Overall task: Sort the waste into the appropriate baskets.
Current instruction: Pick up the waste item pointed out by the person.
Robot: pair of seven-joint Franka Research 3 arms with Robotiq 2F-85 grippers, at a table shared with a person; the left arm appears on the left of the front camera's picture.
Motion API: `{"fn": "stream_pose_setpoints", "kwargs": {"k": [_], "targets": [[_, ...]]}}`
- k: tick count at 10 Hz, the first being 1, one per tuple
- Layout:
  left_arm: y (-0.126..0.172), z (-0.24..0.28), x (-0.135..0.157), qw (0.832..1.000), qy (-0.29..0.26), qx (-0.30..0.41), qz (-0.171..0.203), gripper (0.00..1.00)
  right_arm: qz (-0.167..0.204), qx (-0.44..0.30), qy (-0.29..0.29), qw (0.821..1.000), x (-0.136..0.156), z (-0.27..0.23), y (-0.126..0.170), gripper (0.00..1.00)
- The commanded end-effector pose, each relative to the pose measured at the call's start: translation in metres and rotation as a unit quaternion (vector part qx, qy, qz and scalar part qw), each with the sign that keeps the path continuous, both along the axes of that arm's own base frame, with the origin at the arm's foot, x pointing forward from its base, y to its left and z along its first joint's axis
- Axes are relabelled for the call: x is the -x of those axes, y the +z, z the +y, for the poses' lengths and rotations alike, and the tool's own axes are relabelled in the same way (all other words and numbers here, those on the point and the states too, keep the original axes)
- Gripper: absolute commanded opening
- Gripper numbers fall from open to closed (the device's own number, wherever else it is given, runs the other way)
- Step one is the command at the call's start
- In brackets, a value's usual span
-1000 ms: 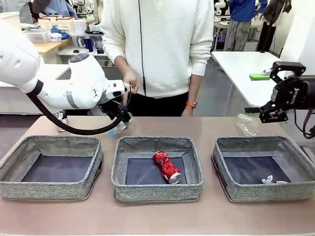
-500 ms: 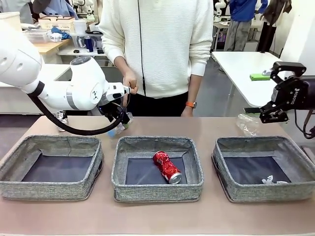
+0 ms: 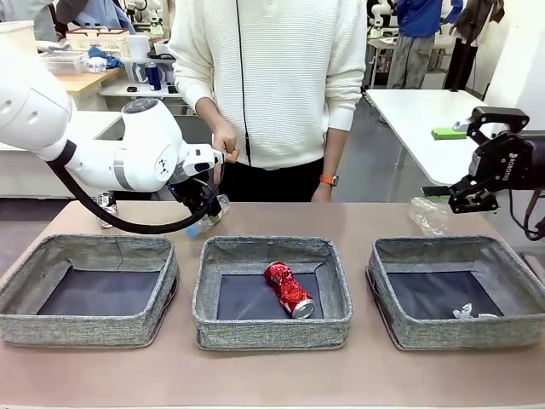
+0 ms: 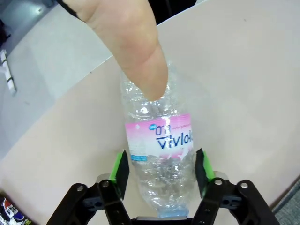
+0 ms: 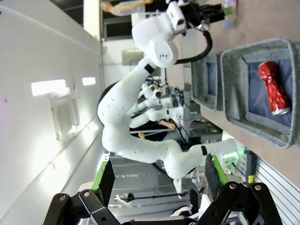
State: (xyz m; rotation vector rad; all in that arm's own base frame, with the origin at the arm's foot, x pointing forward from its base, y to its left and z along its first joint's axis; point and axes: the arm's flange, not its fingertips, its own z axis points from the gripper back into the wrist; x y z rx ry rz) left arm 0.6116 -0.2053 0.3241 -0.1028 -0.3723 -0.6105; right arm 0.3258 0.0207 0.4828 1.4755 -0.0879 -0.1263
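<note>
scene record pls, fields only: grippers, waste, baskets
left gripper: pads flank pink-label bottle at far edge of table; grip unclear
person's finger: at the left arm's wrist, above the bottle
right gripper: open, empty, raised
middle basket: red can
right basket: white scrap
left basket: bare dark base
clear bottle: on table behind right basket
dark can: on table behind left basket
</note>
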Motion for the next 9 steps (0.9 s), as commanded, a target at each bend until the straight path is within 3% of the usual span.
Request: {"fn": "stream_pose_setpoints", "kwargs": {"k": [1, 2, 9], "targets": [[-0.0013, -0.0016, 0.0, 1.0, 0.001, -0.014, 0.007, 0.36, 0.0, -0.009, -0.002, 1.0, -0.0005, 0.0002, 0.0032, 1.0], [-0.0021, -0.0009, 0.0004, 1.0, 0.0, -0.016, 0.009, 0.0, 0.0, -0.009, -0.002, 1.0, -0.0005, 0.0002, 0.0032, 1.0], [-0.0019, 0.0035, 0.0069, 0.999, 0.014, -0.026, 0.014, 0.0, 0.0, -0.009, -0.002, 1.0, -0.0005, 0.0002, 0.0032, 1.0]]}}
